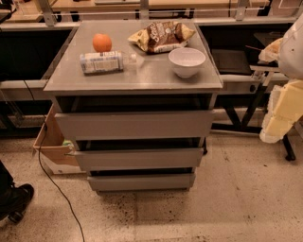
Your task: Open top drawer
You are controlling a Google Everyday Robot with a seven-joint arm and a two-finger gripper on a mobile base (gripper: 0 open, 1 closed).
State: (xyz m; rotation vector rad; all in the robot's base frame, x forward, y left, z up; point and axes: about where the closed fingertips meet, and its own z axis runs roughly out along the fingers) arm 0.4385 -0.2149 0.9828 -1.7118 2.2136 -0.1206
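Dim amber light; sheen on the table [151, 75], black shadow under its front edge, claw [269, 51] pale past its right edge.

Site is looking like a robotics lab or test workshop, not a home. A grey drawer cabinet [151, 78] is standing alone on a speckled hard floor [227, 203]. Metal-framed workbenches [142, 12] are running along behind it. A black cable [60, 191] is trailing loose across the floor, past an open cardboard box [49, 142]. The robot's gripper [271, 134] is hanging at the right edge, beside the cabinet.
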